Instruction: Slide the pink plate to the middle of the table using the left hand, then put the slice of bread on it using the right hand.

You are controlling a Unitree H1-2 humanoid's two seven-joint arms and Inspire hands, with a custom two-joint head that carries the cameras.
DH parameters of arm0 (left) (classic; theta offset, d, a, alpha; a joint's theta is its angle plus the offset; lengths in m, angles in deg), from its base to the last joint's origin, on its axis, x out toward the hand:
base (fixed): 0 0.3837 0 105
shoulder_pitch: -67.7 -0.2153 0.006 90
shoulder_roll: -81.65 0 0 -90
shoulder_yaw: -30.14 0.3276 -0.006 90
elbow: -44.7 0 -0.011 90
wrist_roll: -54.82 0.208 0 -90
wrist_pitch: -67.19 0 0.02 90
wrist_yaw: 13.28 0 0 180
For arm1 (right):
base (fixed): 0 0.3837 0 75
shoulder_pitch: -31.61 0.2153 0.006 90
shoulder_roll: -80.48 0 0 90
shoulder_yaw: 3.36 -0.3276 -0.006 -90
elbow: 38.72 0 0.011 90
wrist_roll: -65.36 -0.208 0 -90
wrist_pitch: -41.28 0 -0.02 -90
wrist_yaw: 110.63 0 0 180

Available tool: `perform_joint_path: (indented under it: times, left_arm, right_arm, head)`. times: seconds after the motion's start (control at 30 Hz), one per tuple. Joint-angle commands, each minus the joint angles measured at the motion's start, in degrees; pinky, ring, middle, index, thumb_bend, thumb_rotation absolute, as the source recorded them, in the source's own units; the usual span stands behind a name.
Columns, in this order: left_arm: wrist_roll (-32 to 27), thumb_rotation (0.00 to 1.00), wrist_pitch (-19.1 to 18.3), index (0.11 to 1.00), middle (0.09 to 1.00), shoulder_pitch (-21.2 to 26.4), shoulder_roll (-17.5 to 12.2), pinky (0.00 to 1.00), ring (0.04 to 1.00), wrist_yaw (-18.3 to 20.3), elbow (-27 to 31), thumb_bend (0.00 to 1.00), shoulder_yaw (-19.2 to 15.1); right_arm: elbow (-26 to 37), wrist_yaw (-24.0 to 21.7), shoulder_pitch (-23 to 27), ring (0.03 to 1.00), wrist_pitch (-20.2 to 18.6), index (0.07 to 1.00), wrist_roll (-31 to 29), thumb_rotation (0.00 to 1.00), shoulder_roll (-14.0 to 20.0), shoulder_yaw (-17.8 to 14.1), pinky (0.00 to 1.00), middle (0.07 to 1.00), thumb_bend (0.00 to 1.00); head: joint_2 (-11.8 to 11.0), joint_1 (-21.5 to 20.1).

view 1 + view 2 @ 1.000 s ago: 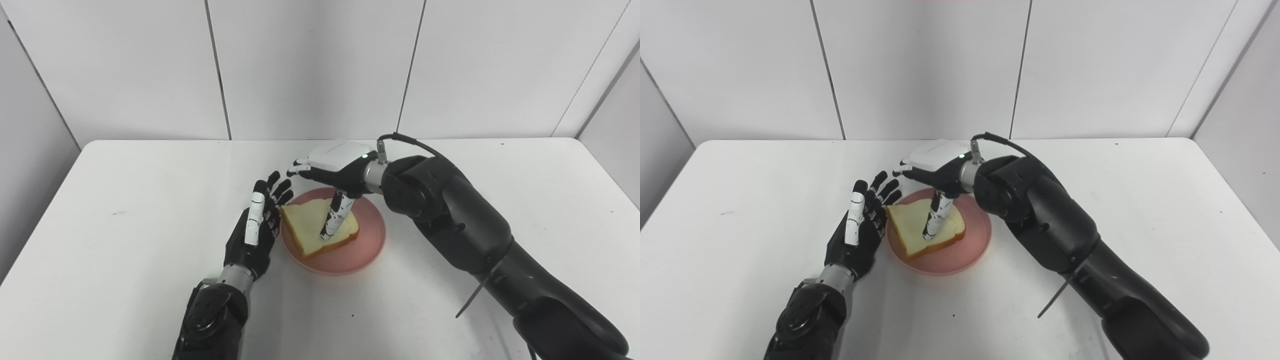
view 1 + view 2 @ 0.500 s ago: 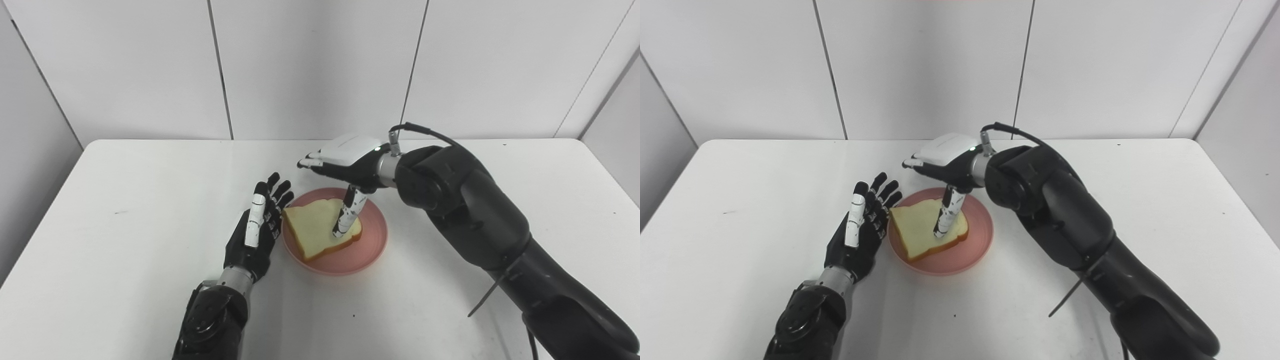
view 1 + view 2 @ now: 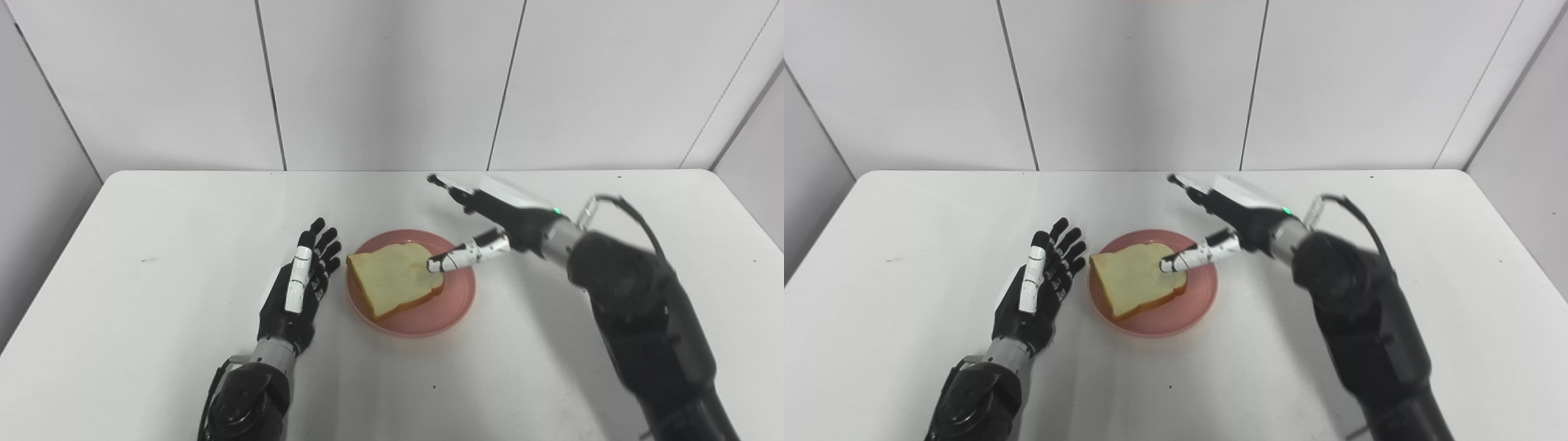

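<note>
- Left hand (image 3: 298, 288) lies open and empty, just left of the pink plate (image 3: 450, 306)
- Slice of bread (image 3: 393, 279) rests on the plate, mid-table
- Right hand (image 3: 496, 214), fingers released, has swung out rightward; its thumb seems barely clear of the bread, so placing looks done

Bread slice (image 3: 395, 278) sits on the plate (image 3: 450, 309) mid-table (image 3: 153, 233), left hand (image 3: 297, 293) just left of it, right hand (image 3: 490, 217) at its right rim toward the far edge.
</note>
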Motion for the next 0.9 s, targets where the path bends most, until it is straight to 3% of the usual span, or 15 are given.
perform_joint_path:
  times: [0.0,0.03,0.17,0.27,0.4,0.6,0.87]
  left_arm:
    - [0.6,0.92,3.0,0.975,0.987,0.7,-0.6,1.00,0.985,0.2,2.3,0.76,0.2]
    - [0.9,0.93,3.6,0.973,0.986,0.5,-0.8,1.00,0.983,0.2,2.3,0.77,0.3]
    - [1.4,0.91,5.8,0.970,0.984,0.0,-0.9,0.99,0.978,-0.1,2.3,0.79,0.1]
    - [2.0,0.91,7.0,0.971,0.985,-0.4,-1.0,1.00,0.976,-0.3,1.7,0.78,0.3]
    - [2.2,0.92,8.8,0.978,0.992,-0.7,-1.1,1.00,0.980,0.0,0.7,0.77,0.5]
    - [2.9,0.91,12.3,0.986,0.999,-0.8,-0.9,1.00,0.991,-0.4,-1.4,0.75,0.7]
    - [5.2,0.93,17.4,0.990,1.000,0.2,-1.3,0.99,0.988,-0.7,-6.0,0.76,1.0]
  right_arm:
    - [1.7,6.0,-0.9,0.986,1.4,1.000,-2.4,0.93,-1.9,-1.5,0.89,1.000,0.97]
    - [1.8,7.6,-2.3,0.996,1.1,1.000,-3.5,0.98,-2.8,-2.0,0.92,1.000,0.94]
    - [1.6,14.4,-7.0,1.000,1.0,1.000,-6.4,1.00,-6.8,-3.6,0.95,1.000,0.89]
    - [-0.5,21.3,-10.3,1.000,6.8,1.000,-12.4,1.00,-11.1,-6.2,0.99,1.000,0.82]
    - [-3.6,27.5,-13.1,1.000,12.7,1.000,-18.7,1.00,-15.3,-8.1,0.98,1.000,0.84]
    - [-7.5,33.4,-15.9,1.000,19.4,1.000,-24.7,1.00,-19.3,-8.5,0.99,1.000,0.77]
    - [-9.6,36.2,-17.5,1.000,21.8,1.000,-28.1,1.00,-20.1,-7.7,1.00,1.000,0.68]
  head:
    - [-0.3,-0.1]
    - [-0.3,-0.1]
    - [-1.4,-0.3]
    - [-2.3,-0.2]
    - [-3.4,-0.2]
    - [-4.4,0.0]
    - [-5.3,0.9]
